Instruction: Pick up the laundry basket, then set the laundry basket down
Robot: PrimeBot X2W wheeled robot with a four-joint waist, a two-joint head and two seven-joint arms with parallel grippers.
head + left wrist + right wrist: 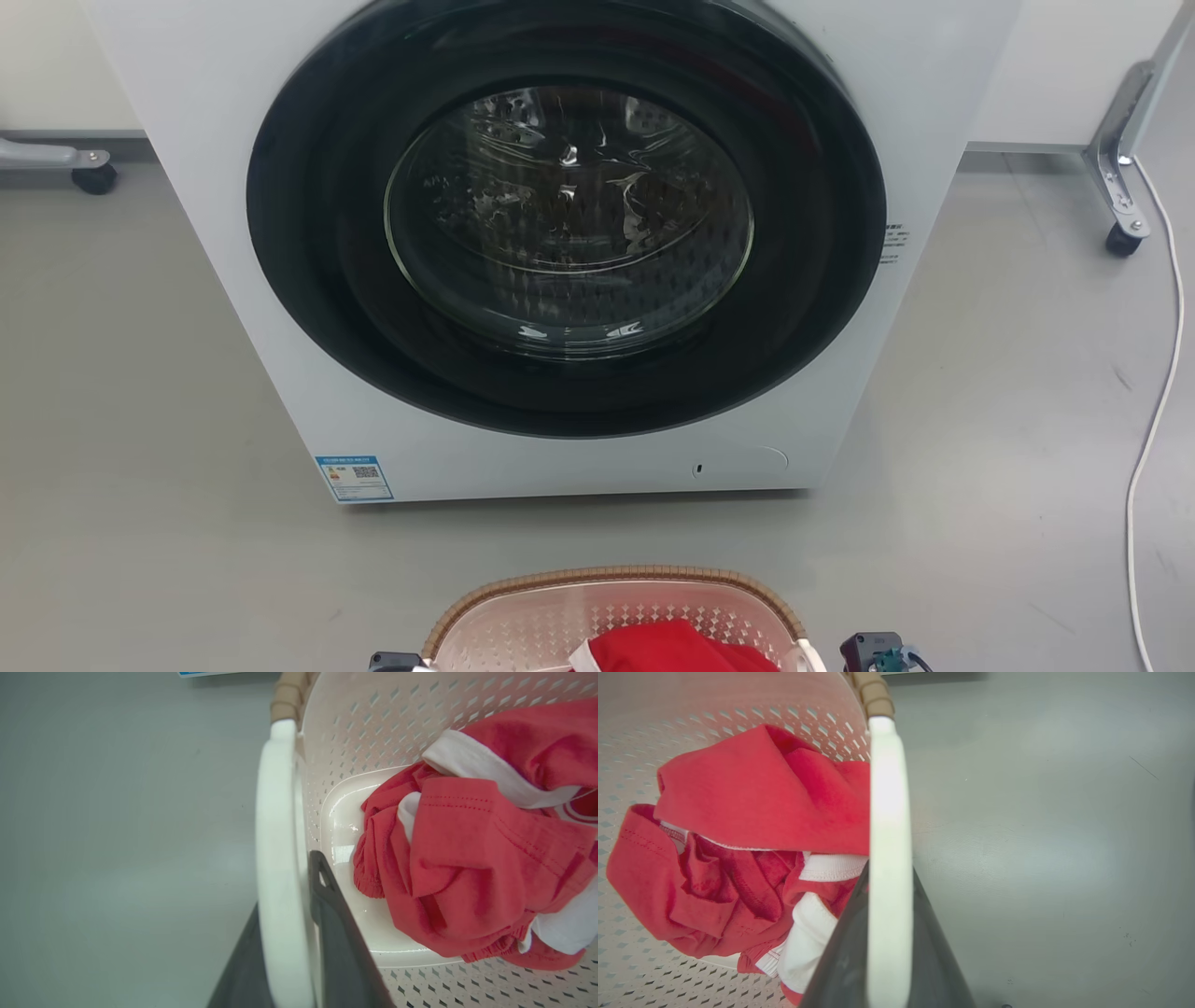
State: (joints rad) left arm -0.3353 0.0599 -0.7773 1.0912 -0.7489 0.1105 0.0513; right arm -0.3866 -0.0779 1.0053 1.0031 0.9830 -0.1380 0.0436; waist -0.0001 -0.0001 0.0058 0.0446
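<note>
Down at the bottom edge of my head view, the laundry basket point(551, 623) lies just in front of the washing machine point(579, 467), with a strip of grey floor point(140, 420) between them. I cannot tell whether its base is off that floor.

My left end effector point(287, 896) is clamped on the left handle point(280, 812), one dark finger inside the basket wall and one outside. My right end effector point(890, 877) is clenched the same way on the right handle point(888, 788).

With both holds made, I judge the care lies in moving the two arms together at one pace, so the basket stays level and its load does not slide. The handles look smooth and thin, so I would hold the squeeze steady. I would release only once the base is flat on the floor.

By my count:
- one basket with two handles, one per end effector
- one heap of red-and-white clothing point(467, 858), too tangled to count its pieces
- one washing machine
- one white cable point(1158, 401)
- one caster point(94, 177) at far left and another caster point(1122, 241) at far right
</note>
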